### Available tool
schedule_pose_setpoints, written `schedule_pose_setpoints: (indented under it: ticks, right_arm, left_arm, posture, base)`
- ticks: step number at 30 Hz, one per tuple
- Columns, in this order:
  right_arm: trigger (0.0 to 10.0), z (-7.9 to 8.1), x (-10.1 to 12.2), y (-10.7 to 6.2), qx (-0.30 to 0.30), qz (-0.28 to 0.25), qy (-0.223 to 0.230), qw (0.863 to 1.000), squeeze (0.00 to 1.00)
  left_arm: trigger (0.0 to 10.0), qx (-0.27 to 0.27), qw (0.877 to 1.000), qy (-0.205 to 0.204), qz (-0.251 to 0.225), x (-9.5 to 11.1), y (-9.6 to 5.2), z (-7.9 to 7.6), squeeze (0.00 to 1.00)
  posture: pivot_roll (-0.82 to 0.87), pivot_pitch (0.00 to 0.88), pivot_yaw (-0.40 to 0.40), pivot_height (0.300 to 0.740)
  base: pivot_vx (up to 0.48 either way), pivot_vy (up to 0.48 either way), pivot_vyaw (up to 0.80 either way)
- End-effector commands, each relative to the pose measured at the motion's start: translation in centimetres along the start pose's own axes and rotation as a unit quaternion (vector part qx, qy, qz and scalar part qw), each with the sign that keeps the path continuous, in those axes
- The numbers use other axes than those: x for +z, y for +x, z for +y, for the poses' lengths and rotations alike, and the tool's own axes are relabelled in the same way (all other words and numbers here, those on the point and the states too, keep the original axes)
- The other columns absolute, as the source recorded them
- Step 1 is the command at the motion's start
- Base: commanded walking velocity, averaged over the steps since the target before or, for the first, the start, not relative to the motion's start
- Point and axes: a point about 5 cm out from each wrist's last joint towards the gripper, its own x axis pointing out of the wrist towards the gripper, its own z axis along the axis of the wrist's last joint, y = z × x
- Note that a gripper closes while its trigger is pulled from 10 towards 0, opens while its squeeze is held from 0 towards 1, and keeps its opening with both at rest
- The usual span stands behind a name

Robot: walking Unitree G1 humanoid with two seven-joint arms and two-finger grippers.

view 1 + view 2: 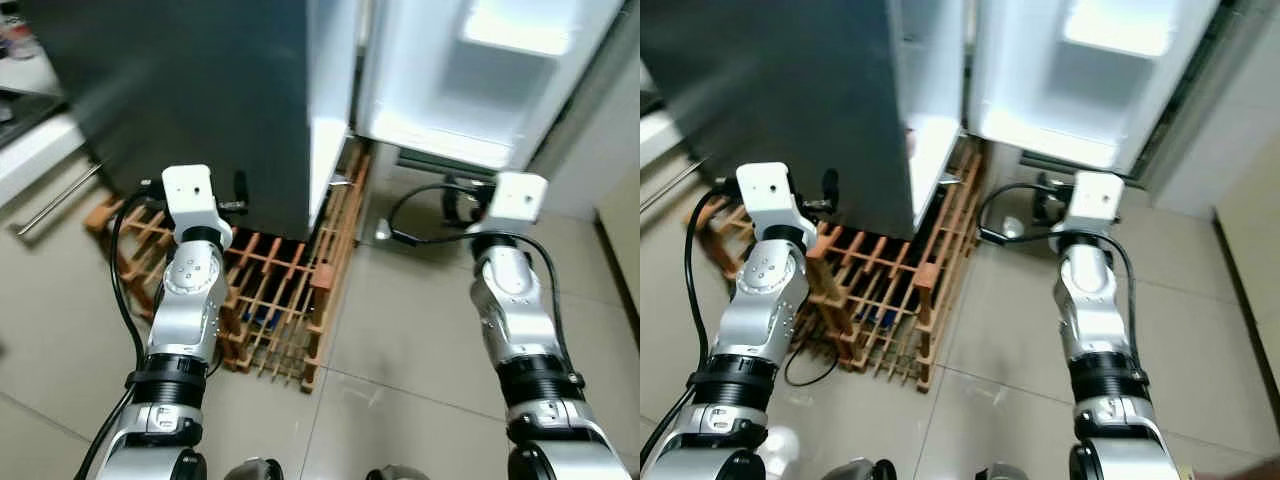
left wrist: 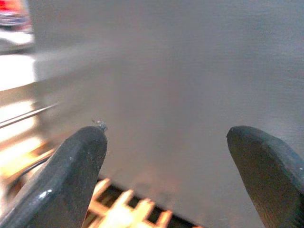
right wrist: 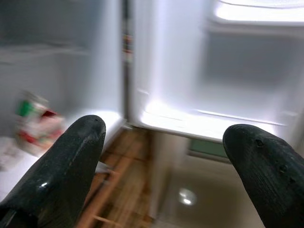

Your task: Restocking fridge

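Fridge (image 1: 200,90) stands ahead on a wooden pallet (image 1: 270,300), its door (image 1: 480,80) swung open, white shelves lit. Left gripper (image 2: 175,156) faces the dark side panel, jaws spread, empty. Right gripper (image 3: 166,156) faces the open door, jaws spread, empty.

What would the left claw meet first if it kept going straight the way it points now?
Most likely the dark grey side wall of the fridge: the open left claw faces it squarely, above the wooden pallet. Depth is blurred, so the gap is unclear.
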Motion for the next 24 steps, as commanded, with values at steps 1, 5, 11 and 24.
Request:
schedule_pose_setpoints:
  ticks: [1, 5, 11, 24]
  right_arm:
    - [10.0, 0.0, 0.0, 0.3, 0.005, 0.007, 0.01, 1.0, 0.32]
    - [10.0, 0.9, 0.6, 1.1, 0.026, 0.005, 0.019, 0.999, 0.35]
    - [10.0, 2.8, 1.4, 1.6, 0.073, -0.007, 0.027, 0.997, 0.36]
    - [10.0, 3.4, 0.7, 1.1, 0.106, 0.002, 0.034, 0.994, 0.39]
  left_arm:
    - [10.0, 0.01, 1.0, -0.009, -0.019, 0.5, -0.3, 0.4, 0.0]
    - [10.0, 0.027, 0.999, -0.01, -0.046, 1.2, -0.7, 1.3, 0.0]
    - [10.0, 0.044, 0.997, -0.026, -0.063, 1.7, -0.9, 2.1, 0.0]
    - [10.0, -0.007, 0.995, 0.022, -0.095, 2.7, -1.3, 0.3, 0.0]
  posture:
    - [-0.02, 0.0, -0.045, 0.74]
    - [-0.01, 0.0, -0.063, 0.74]
    - [0.0, 0.0, -0.069, 0.74]
    - [-0.02, 0.0, -0.06, 0.74]
  base:
    - [0.0, 0.0, 0.71]
    - [0.0, 0.0, 0.69]
    - [0.0, 0.216, 0.67]
    - [-0.1, 0.16, 0.67]
